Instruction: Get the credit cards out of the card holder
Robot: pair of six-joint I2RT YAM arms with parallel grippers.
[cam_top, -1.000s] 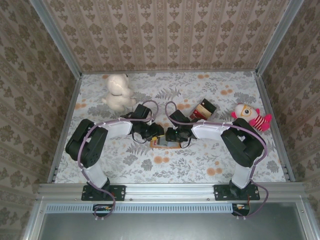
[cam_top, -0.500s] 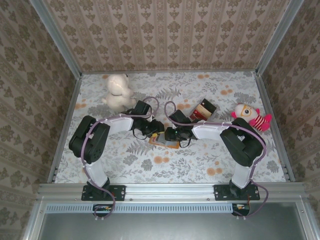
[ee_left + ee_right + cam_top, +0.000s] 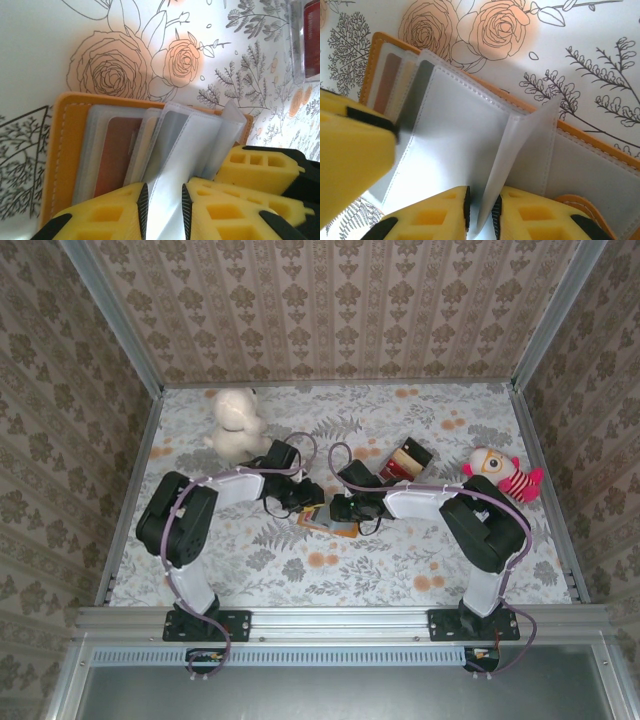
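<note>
The card holder [image 3: 330, 524] lies open on the flowered table, orange-tan rim [image 3: 67, 150] [image 3: 372, 60] round translucent pocket pages. One reddish-brown credit card [image 3: 112, 160] [image 3: 390, 82] shows inside a pocket near the rim. My left gripper [image 3: 312, 504] [image 3: 163, 212] stands over the pages with its pads apart and a pale page [image 3: 190, 150] running through the gap. My right gripper [image 3: 338, 510] [image 3: 481, 215] is closing on an upright pocket page [image 3: 520, 150]. Its yellow finger [image 3: 260, 170] sits right beside the left one.
A brown dark-topped block [image 3: 408, 458] stands just behind the right gripper, seen as a red-and-clear edge [image 3: 307, 40] in the left wrist view. A white plush [image 3: 235, 425] sits back left, a red striped doll [image 3: 500, 475] at right. Patterned walls enclose the table.
Both pairs of jaws have narrowed over the pages. The left arm has drawn slightly back and inward; the card holder has shifted a little with the grippers.
</note>
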